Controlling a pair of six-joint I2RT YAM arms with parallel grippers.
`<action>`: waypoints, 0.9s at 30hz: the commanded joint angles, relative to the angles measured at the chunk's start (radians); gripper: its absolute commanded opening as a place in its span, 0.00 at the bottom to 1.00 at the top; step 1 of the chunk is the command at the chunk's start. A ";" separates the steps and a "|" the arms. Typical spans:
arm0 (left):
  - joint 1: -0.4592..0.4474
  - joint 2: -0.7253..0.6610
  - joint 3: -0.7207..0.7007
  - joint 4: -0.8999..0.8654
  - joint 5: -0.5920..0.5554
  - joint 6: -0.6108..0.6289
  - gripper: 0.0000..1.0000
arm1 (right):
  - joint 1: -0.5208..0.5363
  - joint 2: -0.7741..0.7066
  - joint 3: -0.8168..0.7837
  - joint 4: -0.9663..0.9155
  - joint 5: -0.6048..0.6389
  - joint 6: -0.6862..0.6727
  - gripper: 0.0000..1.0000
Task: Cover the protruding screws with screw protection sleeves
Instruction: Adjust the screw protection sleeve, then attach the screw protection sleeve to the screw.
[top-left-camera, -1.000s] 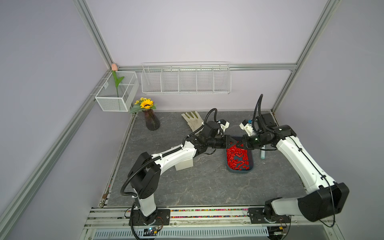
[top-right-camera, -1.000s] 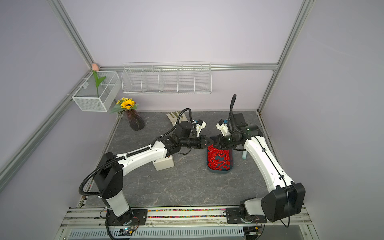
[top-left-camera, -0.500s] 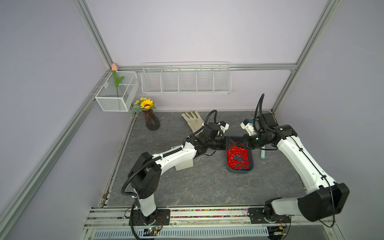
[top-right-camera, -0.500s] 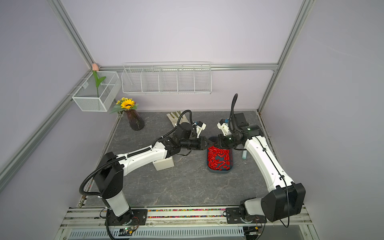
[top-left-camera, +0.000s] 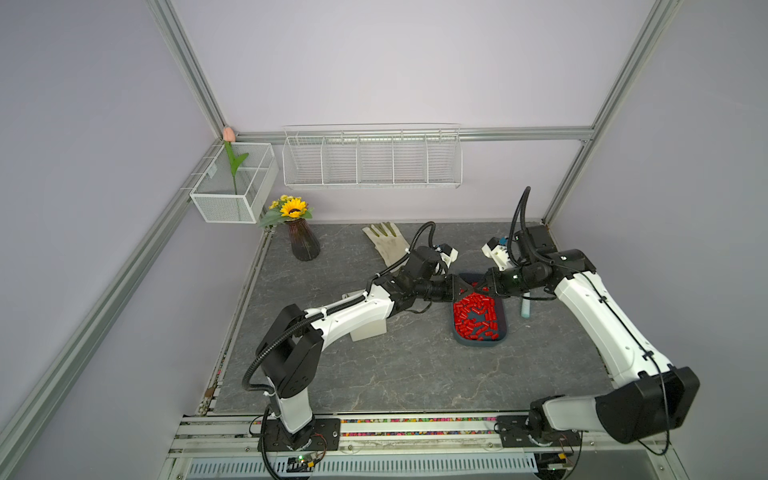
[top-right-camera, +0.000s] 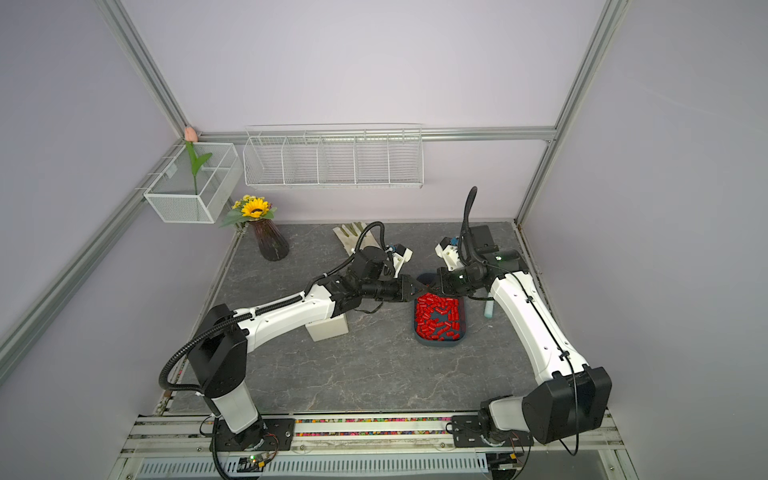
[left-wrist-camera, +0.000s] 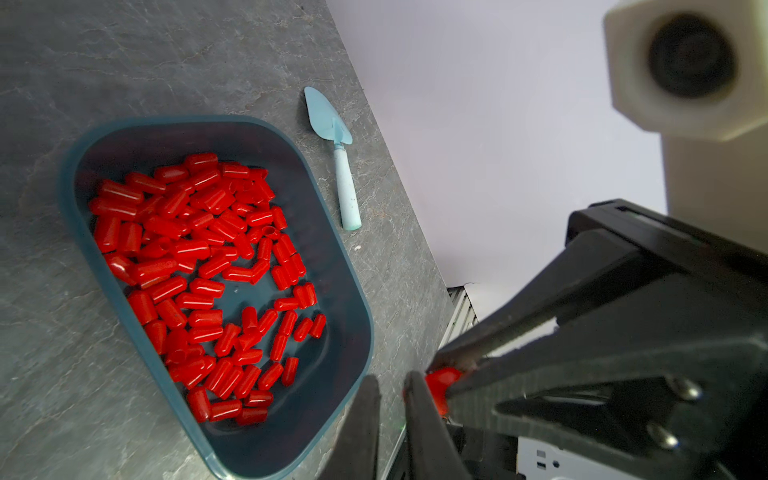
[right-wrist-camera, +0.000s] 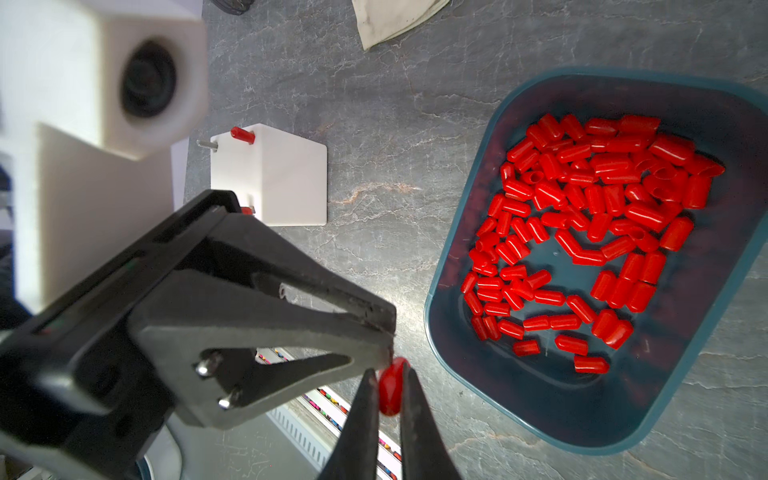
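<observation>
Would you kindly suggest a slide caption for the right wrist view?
Right claw pinching one red sleeve, slightly open left claw at its end, beside the supply tray.

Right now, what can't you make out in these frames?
White box: top views, left arm covers its top; right wrist view, left gripper hides one corner.
Sleeve in right gripper: too small in top views.
Whether left gripper also pinches it: tips overlap, cannot tell.

White arms (top-left-camera: 353, 316) have black joints (top-left-camera: 291, 357), ribbed cables (top-left-camera: 517, 216), pointed tools (right-wrist-camera: 390, 340)
</observation>
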 joint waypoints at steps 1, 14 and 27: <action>-0.015 0.014 0.013 -0.016 -0.009 0.008 0.25 | -0.001 -0.023 0.022 0.021 -0.014 -0.007 0.13; 0.132 -0.118 0.011 -0.179 -0.170 0.120 0.48 | 0.001 -0.036 0.020 0.006 -0.010 -0.001 0.13; 0.349 -0.333 -0.103 -0.229 -0.211 0.146 0.49 | 0.139 0.002 0.099 -0.006 0.067 0.035 0.13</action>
